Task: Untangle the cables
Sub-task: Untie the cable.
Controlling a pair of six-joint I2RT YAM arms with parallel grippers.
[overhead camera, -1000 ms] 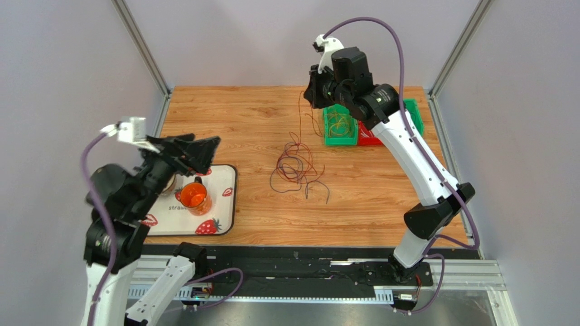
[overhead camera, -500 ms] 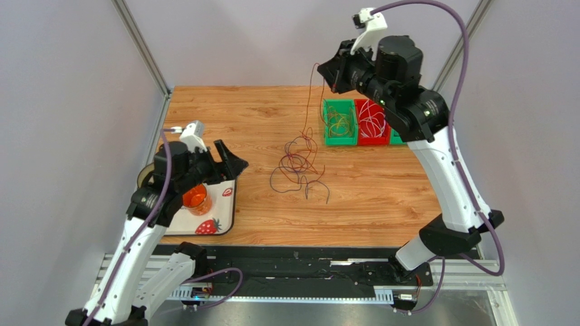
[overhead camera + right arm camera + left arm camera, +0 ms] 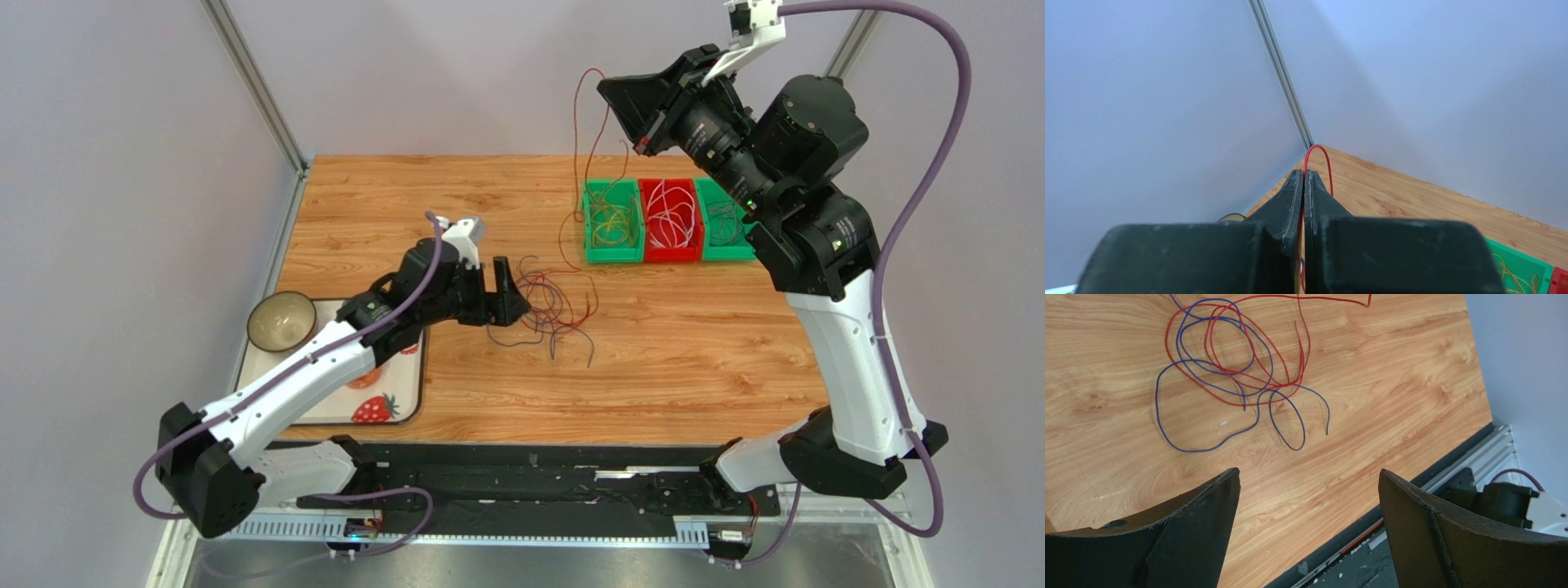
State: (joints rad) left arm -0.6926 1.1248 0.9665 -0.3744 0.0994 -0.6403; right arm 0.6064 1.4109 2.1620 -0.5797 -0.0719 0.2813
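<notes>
Red wire (image 3: 577,123) hangs from our right gripper (image 3: 611,86), fingers clamped on it, now lifted higher and further right than half a second ago. Our left gripper (image 3: 515,304), fingers spread wide, has swung off the tray (image 3: 412,368) to the cables (image 3: 552,306), which lie tangled mid-table (image 3: 687,355).

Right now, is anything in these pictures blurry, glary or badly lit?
Top external view: even light, soft shadows, sharp, no glare. Left wrist view: cables crisp, dark left fingers slightly soft. Right wrist view: near right fingers blurred, red cable clear.
</notes>
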